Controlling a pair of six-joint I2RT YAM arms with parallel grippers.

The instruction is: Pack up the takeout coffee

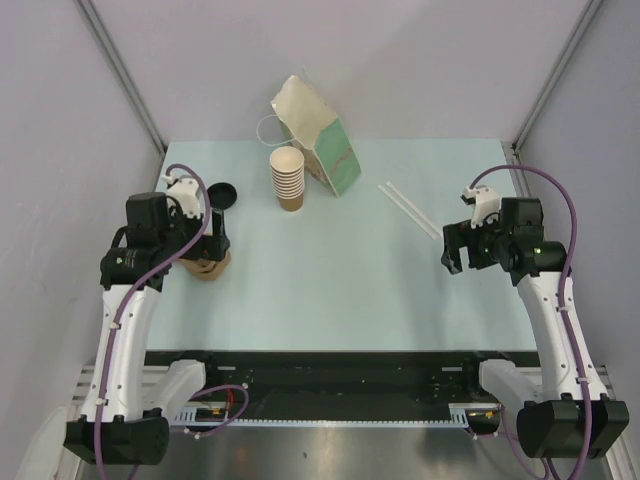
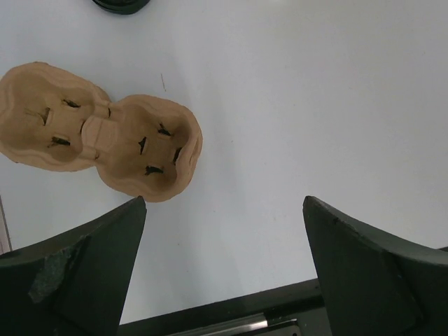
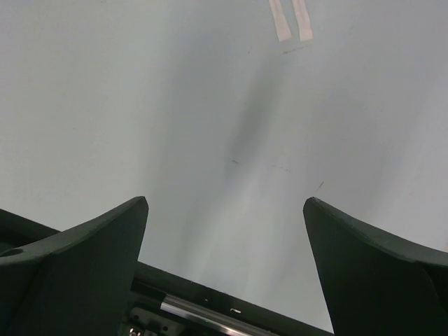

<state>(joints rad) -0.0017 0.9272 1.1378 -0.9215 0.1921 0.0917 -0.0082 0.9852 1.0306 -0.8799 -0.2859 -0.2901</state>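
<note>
— Where's the coffee?
— I see only its black lid (image 1: 222, 195), far left on the table (image 1: 350, 280), just beyond the cup carrier (image 2: 105, 133). Whether a cup stands under it, I can't tell.
— And your grippers?
— My left gripper (image 2: 224, 201) hangs above the table close to the carrier, jaws spread, nothing between them. My right gripper (image 3: 224, 201) is likewise spread and empty, near the two straws (image 3: 292, 17).
</note>
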